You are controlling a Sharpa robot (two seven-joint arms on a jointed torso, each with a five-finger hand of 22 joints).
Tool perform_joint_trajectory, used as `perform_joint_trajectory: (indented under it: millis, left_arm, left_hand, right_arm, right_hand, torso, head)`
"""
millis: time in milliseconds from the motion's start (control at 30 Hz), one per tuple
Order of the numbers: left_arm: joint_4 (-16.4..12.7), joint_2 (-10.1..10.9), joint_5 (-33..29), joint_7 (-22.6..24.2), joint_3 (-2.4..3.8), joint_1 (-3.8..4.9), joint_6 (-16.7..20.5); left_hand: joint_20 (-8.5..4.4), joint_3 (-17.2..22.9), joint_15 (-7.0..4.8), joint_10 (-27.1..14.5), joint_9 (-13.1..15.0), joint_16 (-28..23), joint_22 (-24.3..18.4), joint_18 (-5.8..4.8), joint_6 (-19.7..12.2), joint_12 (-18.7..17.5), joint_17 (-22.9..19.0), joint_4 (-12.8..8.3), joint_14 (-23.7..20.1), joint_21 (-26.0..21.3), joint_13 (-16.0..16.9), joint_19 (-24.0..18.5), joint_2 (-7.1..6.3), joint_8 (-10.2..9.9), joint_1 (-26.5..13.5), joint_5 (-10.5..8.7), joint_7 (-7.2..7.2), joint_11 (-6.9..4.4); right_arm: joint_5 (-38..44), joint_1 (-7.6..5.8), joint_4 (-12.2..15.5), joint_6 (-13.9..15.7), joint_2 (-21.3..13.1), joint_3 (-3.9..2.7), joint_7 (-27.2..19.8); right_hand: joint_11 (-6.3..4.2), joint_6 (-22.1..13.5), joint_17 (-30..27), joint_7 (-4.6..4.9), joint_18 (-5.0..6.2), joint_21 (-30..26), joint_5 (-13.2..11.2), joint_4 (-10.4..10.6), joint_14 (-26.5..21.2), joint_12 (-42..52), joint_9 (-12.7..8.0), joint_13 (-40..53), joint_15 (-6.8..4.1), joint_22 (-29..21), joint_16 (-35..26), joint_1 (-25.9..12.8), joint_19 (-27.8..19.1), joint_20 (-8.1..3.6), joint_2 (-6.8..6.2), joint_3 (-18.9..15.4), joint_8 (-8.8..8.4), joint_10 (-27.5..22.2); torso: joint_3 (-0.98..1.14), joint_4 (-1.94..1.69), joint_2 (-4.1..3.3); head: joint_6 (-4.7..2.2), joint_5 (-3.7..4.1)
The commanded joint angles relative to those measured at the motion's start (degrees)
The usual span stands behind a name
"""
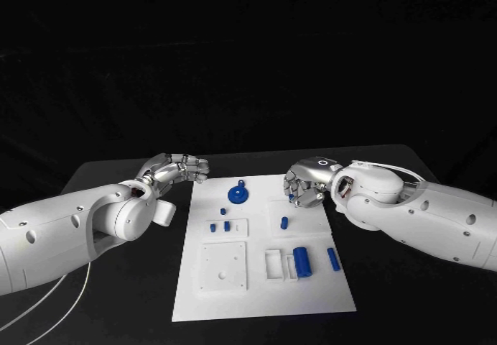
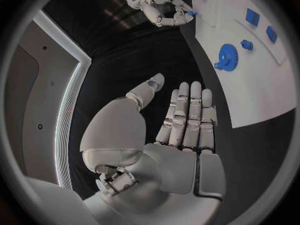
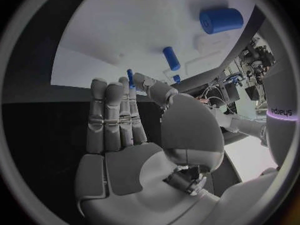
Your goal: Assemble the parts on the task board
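Observation:
The white task board [image 1: 264, 284] lies in the middle of the black table. On it are a blue gear [image 1: 237, 192], small blue pegs [image 1: 220, 226], a blue cylinder [image 1: 302, 260] and a blue bar [image 1: 333, 259]. My right hand [image 1: 309, 183] hovers over the board's far right corner. In the right wrist view its thumb and a finger pinch a thin blue peg [image 3: 129, 77], and the left wrist view shows blue at those fingertips [image 2: 190, 13]. My left hand [image 1: 176, 169] is off the board's far left corner, fingers straight, thumb apart, holding nothing [image 2: 184, 130].
Raised white blocks [image 1: 224, 266] with recesses stand on the board's near half, and a small open frame [image 1: 276, 264] sits beside the cylinder. Bare black table surrounds the board. White cables [image 1: 62, 295] trail off under my left arm.

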State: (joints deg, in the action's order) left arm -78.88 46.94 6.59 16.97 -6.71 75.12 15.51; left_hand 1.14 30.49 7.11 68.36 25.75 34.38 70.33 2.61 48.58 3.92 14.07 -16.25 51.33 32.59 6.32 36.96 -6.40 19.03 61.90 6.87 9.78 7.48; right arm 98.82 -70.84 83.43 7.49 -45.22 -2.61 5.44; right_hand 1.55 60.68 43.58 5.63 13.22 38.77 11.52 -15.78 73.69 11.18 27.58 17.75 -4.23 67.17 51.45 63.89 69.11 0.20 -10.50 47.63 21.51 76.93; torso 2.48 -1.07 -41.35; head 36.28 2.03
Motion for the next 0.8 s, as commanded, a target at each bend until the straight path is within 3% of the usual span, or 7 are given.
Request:
perform_joint_trajectory:
  millis: [33, 200, 400, 533, 600, 800]
  left_arm:
    - [0.0, -0.2, -0.3, 0.6, 0.05, 0.05, 0.1]
    - [0.0, -0.3, -0.3, 0.7, 0.06, 0.05, 0.1]
    - [0.2, -0.5, -0.5, 0.9, 0.06, 0.05, 0.4]
    - [0.3, -0.8, -0.5, 1.0, 0.05, 0.05, 0.6]
    - [0.4, -0.9, -0.6, 1.2, 0.05, 0.05, 0.8]
    - [0.4, -1.1, -0.7, 1.2, 0.05, 0.05, 1.1]
  left_hand:
    - [0.27, -0.3, 0.06, -0.4, -0.1, -0.4, 0.1, 0.36, -0.4, -0.2, 0.1, 0.0, -0.1, -0.2, -0.1, -0.2, 0.01, 0.1, -0.3, 0.25, -0.03, 0.04]
    - [0.27, -0.4, 0.07, -0.4, -0.1, -0.5, 0.1, 0.36, -0.5, -0.2, 0.1, 0.0, -0.1, -0.3, -0.1, -0.2, 0.0, 0.1, -0.3, 0.25, -0.01, 0.08]
    - [0.28, -0.4, 0.07, -0.5, -0.1, -0.5, 0.1, 0.36, -0.5, -0.2, 0.2, 0.0, -0.1, -0.3, -0.1, -0.2, -0.01, 0.0, -0.3, 0.24, 0.0, 0.1]
    - [0.28, -0.4, 0.08, -0.5, -0.1, -0.5, 0.1, 0.36, -0.5, -0.2, 0.2, 0.0, -0.1, -0.3, -0.1, -0.2, -0.01, 0.0, -0.3, 0.24, 0.0, 0.1]
    - [0.28, -0.4, 0.08, -0.5, -0.1, -0.5, 0.1, 0.36, -0.5, -0.2, 0.2, 0.0, -0.1, -0.3, -0.1, -0.2, -0.01, 0.0, -0.3, 0.24, 0.0, 0.1]
    - [0.28, -0.4, 0.07, -0.5, -0.1, -0.5, 0.1, 0.36, -0.5, -0.1, 0.2, 0.0, -0.1, -0.3, -0.1, -0.2, -0.02, 0.1, -0.3, 0.24, 0.0, 0.1]
  right_arm:
    - [-3.7, -0.04, 0.5, 1.2, -0.3, -0.2, -1.2]
    - [-7.9, -0.03, 2.6, 2.9, -0.1, -0.36, -2.6]
    - [-10.4, -0.01, 5.4, 4.4, 1.0, -0.37, -4.2]
    - [-10.7, 0.17, 7.3, 4.8, 2.5, -0.36, -4.7]
    - [-10.4, 0.3, 8.0, 4.8, 3.3, -0.36, -4.8]
    - [-8.5, 0.8, 8.3, 4.1, 5.1, -0.13, -4.8]
  right_hand:
    - [-0.03, 0.2, 0.1, -0.06, 1.78, 0.4, -0.6, 0.0, -0.2, -0.4, 0.2, 0.2, -0.46, 0.1, 0.3, 0.0, 0.5, -0.27, 0.55, 0.4, 0.16, 0.4]
    - [-0.02, 0.2, 0.1, -0.05, 1.78, 0.4, -0.5, 0.0, -0.2, -0.5, 0.2, 0.3, -0.45, 0.2, 0.3, -0.1, 0.5, -0.26, 0.55, 0.5, 0.16, 0.4]
    - [0.0, 0.1, 0.1, -0.02, 1.78, 0.5, -0.2, 0.0, -0.2, -0.6, 0.3, 0.4, -0.44, 0.3, 0.4, -0.2, 0.6, -0.28, 0.73, 0.5, 0.11, 0.4]
    - [0.04, 0.0, 0.2, 0.01, 1.78, 0.5, 0.2, -0.1, -0.3, -0.7, 0.4, 0.5, -0.42, 0.4, 0.4, -0.4, 0.5, -0.29, 0.97, 0.5, 0.05, 0.4]
    - [0.04, 0.0, 0.2, 0.01, 1.78, 0.5, 0.2, -0.1, -0.3, -0.7, 0.4, 0.5, -0.42, 0.4, 0.4, -0.4, 0.5, -0.29, 0.97, 0.5, 0.05, 0.4]
    - [0.08, -0.1, 0.2, 0.06, 1.78, 0.5, 0.8, -0.4, -0.4, -1.0, 0.6, 0.7, -0.36, 0.5, 0.4, -0.6, 0.5, -0.3, 1.35, 0.2, -0.03, 0.3]
  torso:
    - [-0.06, 0.03, -0.01]
    - [-0.1, -0.01, -0.03]
    - [-0.07, -0.03, 0.0]
    - [-0.05, -0.07, 0.05]
    - [-0.01, -0.1, 0.05]
    - [-0.19, 0.05, 0.05]
  head:
    - [-0.03, -0.14]
    - [0.06, -0.62]
    - [0.24, -1.99]
    - [0.59, -3.48]
    - [0.93, -4.71]
    - [1.46, -7.26]
